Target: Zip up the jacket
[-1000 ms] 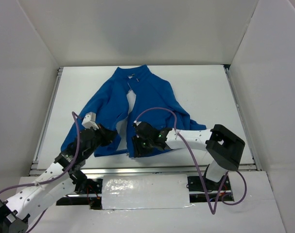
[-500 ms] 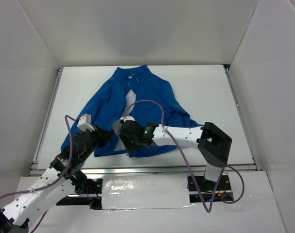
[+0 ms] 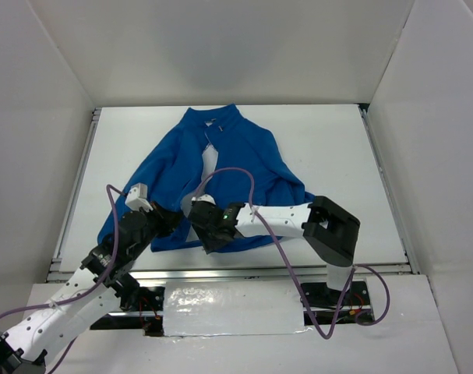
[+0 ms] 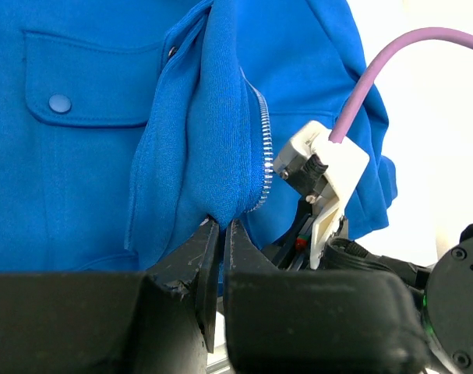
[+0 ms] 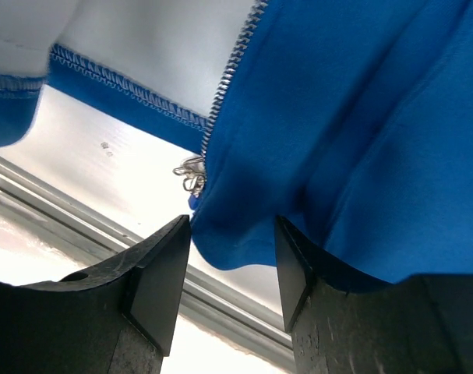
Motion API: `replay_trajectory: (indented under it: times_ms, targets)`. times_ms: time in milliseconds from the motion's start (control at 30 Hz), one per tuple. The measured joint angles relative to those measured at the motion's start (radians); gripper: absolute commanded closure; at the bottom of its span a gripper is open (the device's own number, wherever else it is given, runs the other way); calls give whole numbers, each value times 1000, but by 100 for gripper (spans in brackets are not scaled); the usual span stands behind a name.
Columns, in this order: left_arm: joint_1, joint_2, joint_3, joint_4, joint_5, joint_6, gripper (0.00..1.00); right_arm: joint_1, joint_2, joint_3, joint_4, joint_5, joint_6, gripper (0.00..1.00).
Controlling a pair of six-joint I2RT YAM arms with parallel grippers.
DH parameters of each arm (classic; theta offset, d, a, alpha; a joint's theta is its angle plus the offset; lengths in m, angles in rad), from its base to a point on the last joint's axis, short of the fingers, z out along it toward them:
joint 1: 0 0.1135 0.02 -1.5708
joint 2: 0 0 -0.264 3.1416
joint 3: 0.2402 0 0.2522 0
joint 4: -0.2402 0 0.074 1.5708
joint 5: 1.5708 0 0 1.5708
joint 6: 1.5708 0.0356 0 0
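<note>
The blue jacket point(image 3: 248, 156) lies on the table, collar at the far end, its front open in a narrow gap. My left gripper point(image 3: 167, 221) is shut on a fold of the jacket's point(image 4: 80, 171) left front edge near the hem, beside the light zipper teeth point(image 4: 261, 156). My right gripper point(image 3: 199, 227) is just right of it at the hem. In the right wrist view it point(image 5: 231, 227) is open around the jacket's point(image 5: 361, 140) bottom corner, not pinching it. The small metal pull point(image 5: 190, 173) hangs at the lower end of the zipper tape point(image 5: 228, 78).
The white table point(image 3: 337, 156) has a metal rail point(image 3: 259, 273) along its near edge, right below the hem. White walls enclose the sides and back. The right arm's purple cable point(image 3: 236, 175) loops over the jacket. A flapped pocket with a snap point(image 4: 59, 103) lies left of the pinched fold.
My right arm has turned its gripper a little, still next to the left gripper, and its jaws now stand wider apart. The left gripper keeps its pinch and has barely moved.
</note>
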Motion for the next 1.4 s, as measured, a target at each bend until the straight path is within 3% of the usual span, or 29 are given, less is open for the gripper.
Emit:
replay_trajectory:
  times_ms: [167,367,433,500,600,833,967,1133,1233,1400]
  targets:
    - [0,0,-9,-1,0,0,100,12,25,10,0,-3,14,49]
    - [0,0,-10,-1,0,1,100,12,38,16,-3,2,21,64]
    - [0,0,-10,-1,0,1,100,12,41,24,-6,8,23,76]
    - [0,-1,-10,-2,0,1,100,12,44,31,-6,13,23,95]
    - [0,-6,-11,-4,1,1,100,12,47,32,-6,13,37,100]
    - [0,-8,-11,-4,6,3,100,3,-20,-42,65,1,51,100]
    - [0,11,-11,3,13,4,100,-58,-241,-244,261,-110,44,100]
    - [2,17,-33,72,50,8,100,-232,-581,-603,757,-386,11,100]
    - [5,33,-55,164,103,15,100,-272,-579,-659,934,-546,-31,100]
    - [6,115,-60,357,215,29,100,-294,-495,-651,1055,-691,-79,100]
